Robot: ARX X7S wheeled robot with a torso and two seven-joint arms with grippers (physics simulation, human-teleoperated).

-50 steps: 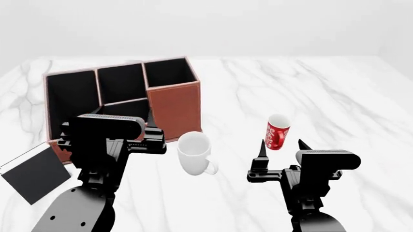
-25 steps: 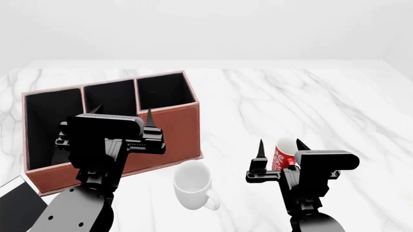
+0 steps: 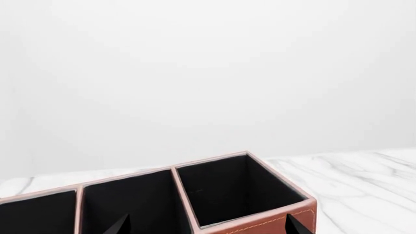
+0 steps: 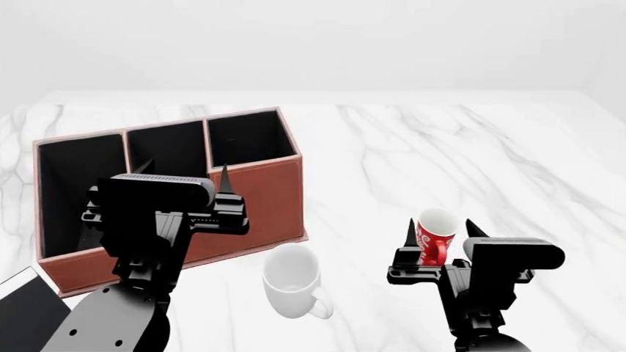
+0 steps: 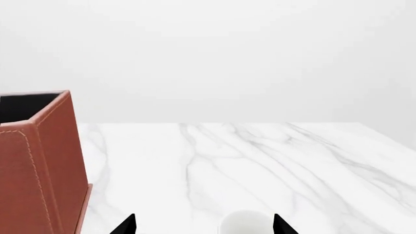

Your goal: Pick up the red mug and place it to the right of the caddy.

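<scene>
The red mug [image 4: 432, 238] stands upright on the marble table, right of the caddy [image 4: 264, 198]. In the head view it sits between the two fingertips of my open right gripper [image 4: 439, 229]. In the right wrist view only its white rim [image 5: 246, 223] shows, nearer one fingertip; the gripper [image 5: 204, 225] is open. The reddish-brown caddy with black compartments stands at the left. My left gripper [image 4: 184, 172] is open and empty in front of the caddy; in the left wrist view [image 3: 204, 225] its tips frame the caddy's taller end [image 3: 260, 222].
A plain white mug [image 4: 292, 281] lies tilted on the table between the two arms, in front of the caddy. A black book [image 4: 25, 315] lies at the near left corner. The caddy's side [image 5: 39, 175] shows in the right wrist view.
The view first shifted so the caddy and mugs sit lower and nearer. Since then my right gripper has moved right, so the red mug now stands between its fingertips. The left arm has not moved.
</scene>
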